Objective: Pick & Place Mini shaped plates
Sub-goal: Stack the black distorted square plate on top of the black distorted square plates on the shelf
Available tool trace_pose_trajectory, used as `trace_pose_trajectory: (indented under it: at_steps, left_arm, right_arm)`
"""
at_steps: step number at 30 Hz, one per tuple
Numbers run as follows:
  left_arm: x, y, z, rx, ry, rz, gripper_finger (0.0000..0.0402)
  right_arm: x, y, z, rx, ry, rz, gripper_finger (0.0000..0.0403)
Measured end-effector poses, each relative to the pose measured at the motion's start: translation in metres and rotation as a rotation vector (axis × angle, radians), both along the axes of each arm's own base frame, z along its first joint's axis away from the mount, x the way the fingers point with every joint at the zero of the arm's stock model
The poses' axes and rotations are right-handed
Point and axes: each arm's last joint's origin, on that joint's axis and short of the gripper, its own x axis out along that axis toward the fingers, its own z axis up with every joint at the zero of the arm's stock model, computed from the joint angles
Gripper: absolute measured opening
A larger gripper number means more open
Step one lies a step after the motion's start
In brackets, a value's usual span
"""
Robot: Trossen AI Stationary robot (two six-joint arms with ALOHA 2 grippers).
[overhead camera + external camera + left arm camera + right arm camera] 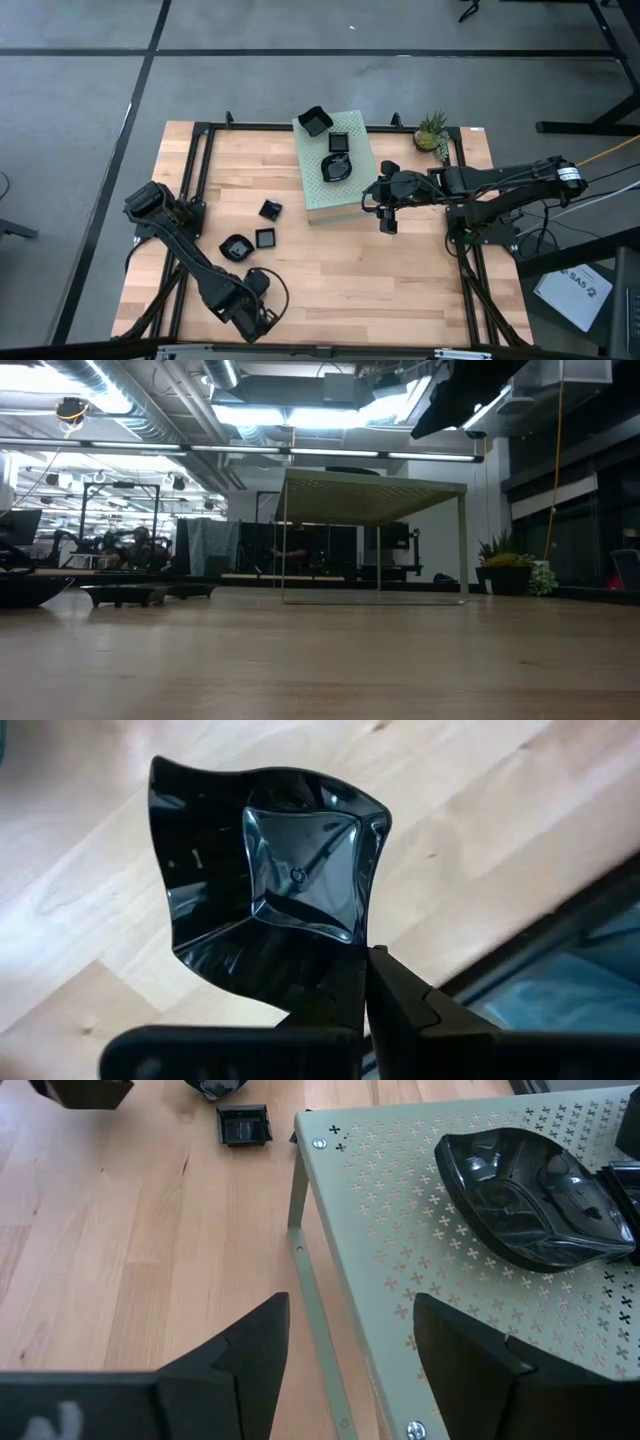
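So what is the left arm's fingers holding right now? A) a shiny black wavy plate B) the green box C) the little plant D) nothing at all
A: in the left wrist view, the left gripper has its fingers pinched shut on the rim of a glossy black wavy plate, with the wooden table behind it.

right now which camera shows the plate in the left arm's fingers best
The left wrist view: the wavy black plate fills the frame, its rim pinched in the left fingers. The high view hides it under the left arm near the table's front edge; I can't pick it out in the low or right wrist views.
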Motion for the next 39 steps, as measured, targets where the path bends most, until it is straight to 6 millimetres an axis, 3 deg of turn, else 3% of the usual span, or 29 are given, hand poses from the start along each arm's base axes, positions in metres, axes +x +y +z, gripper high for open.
trace_pose_trajectory:
  at_steps: [10, 23, 39]
  left_arm:
    - [0.025, 0.012, 0.023, 0.011, -0.085, -0.085, 0.0002]
    - [0.058, 0.06, 0.072, 0.199, -0.128, -0.238, 0.0002]
    - [0.077, 0.119, 0.118, 0.371, -0.117, -0.344, 0.0002]
  right_arm:
    - [0.0, 0.0, 0.0, 0.005, -0.001, -0.001, 0.0212]
    - [0.0, 0.0, 0.0, 0.025, -0.004, -0.017, 0.0212]
    - [0.0, 0.0, 0.0, 0.024, -0.003, -0.017, 0.0212]
